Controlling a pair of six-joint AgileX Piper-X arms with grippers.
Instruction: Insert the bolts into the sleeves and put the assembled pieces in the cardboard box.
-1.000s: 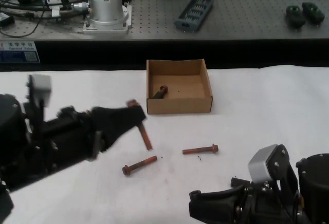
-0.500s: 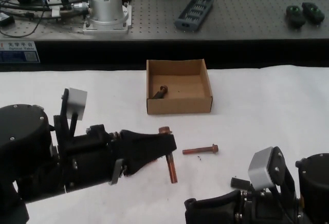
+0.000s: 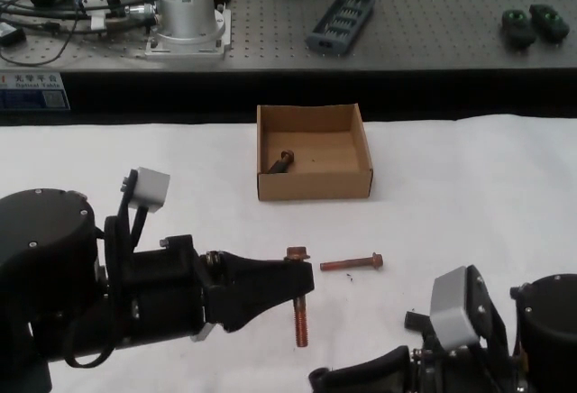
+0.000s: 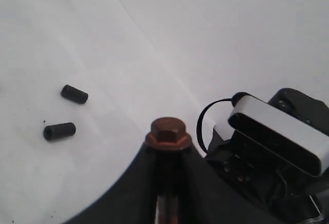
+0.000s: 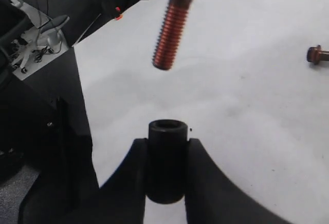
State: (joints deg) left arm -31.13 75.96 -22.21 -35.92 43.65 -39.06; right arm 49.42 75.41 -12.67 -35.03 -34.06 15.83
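In front of the box [image 3: 315, 186], high view: the left claw [image 3: 302, 278] is clamped on an upright bolt [image 3: 299, 316]. A loose bolt [image 3: 352, 263] lies beside it; one piece [image 3: 281, 160] lies inside the box. Left wrist view: two sleeves [image 4: 74, 94] on the worktop [image 4: 231, 29]. Right wrist view: the right claw [image 5: 167, 154] grips an upright sleeve [image 5: 167, 131], clear below the bolt tip.

White cloth [image 3: 469, 195] in front, perforated metal table [image 3: 433, 23] behind
Silver column [image 3: 185, 5] and cables [image 3: 45, 10] at 11 o'clock, dark slotted rack [image 3: 340, 21] at 12, two dark knobs [image 3: 535, 25] at 1
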